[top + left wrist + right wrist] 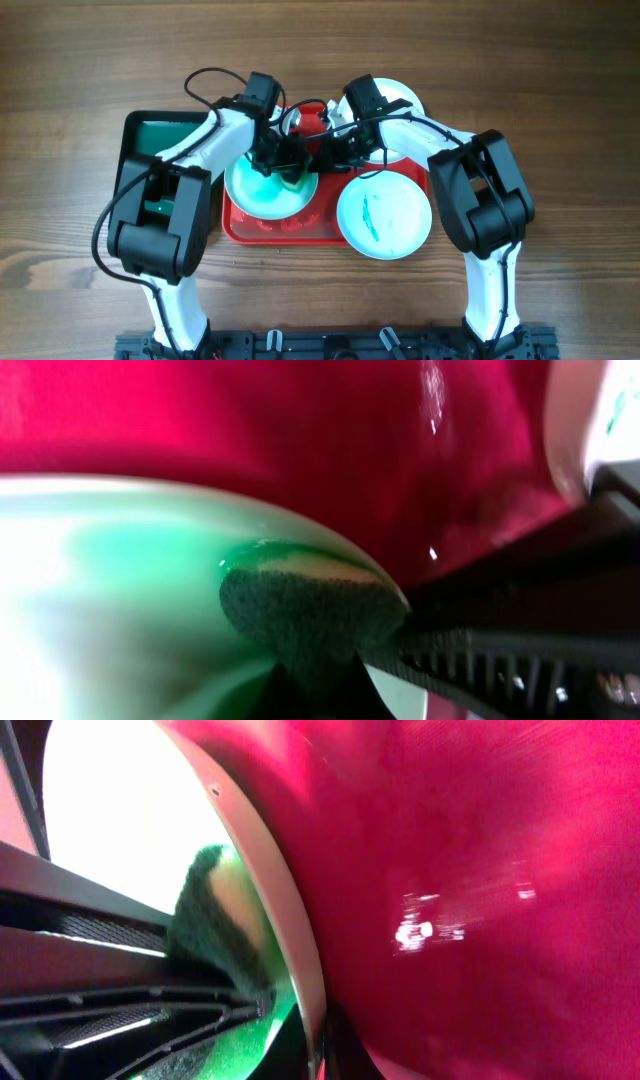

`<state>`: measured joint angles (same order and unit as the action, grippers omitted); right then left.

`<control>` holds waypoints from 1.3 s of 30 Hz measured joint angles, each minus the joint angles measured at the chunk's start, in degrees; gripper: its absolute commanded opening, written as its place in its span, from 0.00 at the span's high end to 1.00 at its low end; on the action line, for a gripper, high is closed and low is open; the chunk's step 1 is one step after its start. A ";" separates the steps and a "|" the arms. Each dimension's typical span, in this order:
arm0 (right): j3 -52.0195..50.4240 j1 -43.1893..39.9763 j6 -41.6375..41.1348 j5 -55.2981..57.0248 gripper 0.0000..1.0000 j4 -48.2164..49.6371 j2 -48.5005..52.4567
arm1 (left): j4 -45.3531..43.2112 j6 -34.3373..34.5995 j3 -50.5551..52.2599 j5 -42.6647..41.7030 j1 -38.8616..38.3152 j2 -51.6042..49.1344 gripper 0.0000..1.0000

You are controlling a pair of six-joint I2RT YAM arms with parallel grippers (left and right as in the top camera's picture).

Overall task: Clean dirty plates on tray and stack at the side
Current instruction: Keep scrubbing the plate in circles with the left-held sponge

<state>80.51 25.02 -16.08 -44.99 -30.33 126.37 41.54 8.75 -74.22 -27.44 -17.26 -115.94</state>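
A pale aqua dirty plate [262, 192] with a green smear lies on the left half of the red tray [290, 228]. My left gripper [290, 172] is shut on a dark green sponge [310, 605] and presses it onto this plate [100, 580] near its right rim. My right gripper [322, 160] is shut on the same plate's rim [270, 890], with one finger on each side of it [320, 1040]. A second smeared plate [385, 215] lies at the tray's right front corner. A third plate [405, 95] lies at the back right, partly hidden by the right arm.
A dark green tray [150, 135] stands to the left of the red tray, under the left arm. The wooden table extends around both trays. The two arms meet over the middle of the red tray [300, 420].
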 measured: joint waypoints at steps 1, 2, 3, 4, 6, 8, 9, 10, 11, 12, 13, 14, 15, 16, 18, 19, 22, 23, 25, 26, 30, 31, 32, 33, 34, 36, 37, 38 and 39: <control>-0.26 0.00 0.66 -0.87 0.96 -0.02 0.09 | 1.97 -2.12 0.02 -2.05 0.20 -0.31 0.96; -0.57 0.04 1.05 -1.42 0.96 -0.09 0.09 | 3.21 -3.65 0.07 -3.19 0.15 -0.44 0.96; -0.79 0.07 1.29 -2.16 0.96 -0.33 0.13 | 4.63 -5.38 0.07 -3.85 0.13 -0.52 0.96; -0.98 0.20 1.46 -2.62 0.96 -0.44 0.17 | 5.75 -6.64 0.07 -3.98 0.09 -0.55 0.96; -1.27 0.39 1.66 -3.15 0.96 -0.46 0.17 | 6.88 -7.96 0.04 -3.50 0.07 -0.55 0.96; -1.40 0.59 1.86 -3.45 0.96 -0.46 0.20 | 8.02 -8.11 -0.15 -1.75 -0.11 -0.55 0.96; -1.42 0.79 1.88 -3.52 0.96 -0.39 0.20 | 8.79 -7.56 -0.46 -0.20 -0.37 -0.52 0.96; -1.42 1.05 1.88 -3.50 0.96 -0.15 0.22 | 9.31 -6.60 -0.76 1.62 -0.72 -0.42 0.96; -1.42 1.20 1.88 -3.56 0.96 0.13 0.31 | 9.77 -5.20 -1.05 3.96 -1.14 -0.17 0.96; -1.42 1.31 1.86 -3.72 0.96 0.42 0.35 | 9.90 -3.85 -1.16 5.97 -1.62 0.13 0.96; -1.42 1.36 1.86 -3.93 0.96 0.72 0.39 | 9.90 -2.69 -1.18 7.52 -1.90 0.37 0.96; -1.42 1.36 1.86 -4.09 0.96 1.11 0.42 | 9.81 -1.49 -1.18 8.76 -2.05 0.55 0.96; -1.40 1.36 1.84 -4.09 0.96 1.29 0.42 | 9.68 -0.59 -1.20 9.44 -2.12 0.66 0.96; -1.40 1.36 1.57 -4.07 0.96 1.29 0.42 | 9.75 0.00 -1.31 10.05 -2.16 0.70 0.96; -1.27 1.38 0.79 -3.56 0.96 1.03 0.39 | 10.60 2.45 -2.21 11.93 -2.32 0.66 0.96; -1.09 1.44 0.31 -2.75 0.96 0.50 0.28 | 11.21 3.76 -2.73 13.27 -2.32 0.66 0.96; -0.76 1.60 -0.79 2.03 0.96 -2.27 -1.46 | 12.17 8.09 -4.50 18.53 -2.27 0.39 0.96; -0.76 1.57 -1.29 5.03 0.96 -3.65 -2.58 | 12.70 9.77 -5.18 20.94 -2.19 0.22 0.96; -0.76 1.55 -2.49 10.45 0.96 -5.22 -4.24 | 14.12 13.42 -6.38 25.51 -1.88 -0.11 0.96; -0.76 1.55 -3.37 13.05 0.96 -5.53 -4.83 | 14.95 15.63 -6.95 27.93 -1.66 -0.13 0.96; -0.74 1.57 -5.81 17.57 0.96 -5.40 -5.53 | 17.94 23.17 -8.48 34.82 -1.33 -0.20 0.96; -0.74 1.57 -6.32 18.36 0.96 -5.27 -5.66 | 18.60 24.24 -8.48 35.06 -1.40 -0.24 0.96; -0.74 1.57 -6.67 19.06 0.96 -5.16 -5.79 | 19.12 24.96 -8.48 35.01 -1.44 -0.28 0.96; -0.74 1.57 -6.84 19.63 0.96 -5.01 -5.88 | 19.12 25.40 -8.37 34.84 -1.57 -0.31 0.96; -0.74 1.57 -6.88 20.06 0.96 -4.92 -5.95 | 18.97 25.88 -8.09 34.64 -1.79 -0.31 0.96; -0.74 1.57 -6.86 20.76 0.96 -4.79 -6.03 | 17.70 26.58 -5.64 34.49 -2.89 -0.31 0.96; -0.74 1.57 -6.86 20.85 0.96 -4.79 -6.05 | 17.07 27.02 -4.26 34.47 -3.61 -0.31 0.96; -0.74 1.60 -6.86 20.92 0.96 -4.79 -6.05 | 15.96 27.45 -3.26 35.12 -4.35 0.02 0.96; -0.74 1.57 -6.84 21.09 0.96 -4.79 -6.08 | 14.93 27.61 -2.43 35.19 -4.72 0.55 0.96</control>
<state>79.77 26.59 -22.92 -23.90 -35.11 120.29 56.47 36.36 -76.64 7.75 -21.98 -115.39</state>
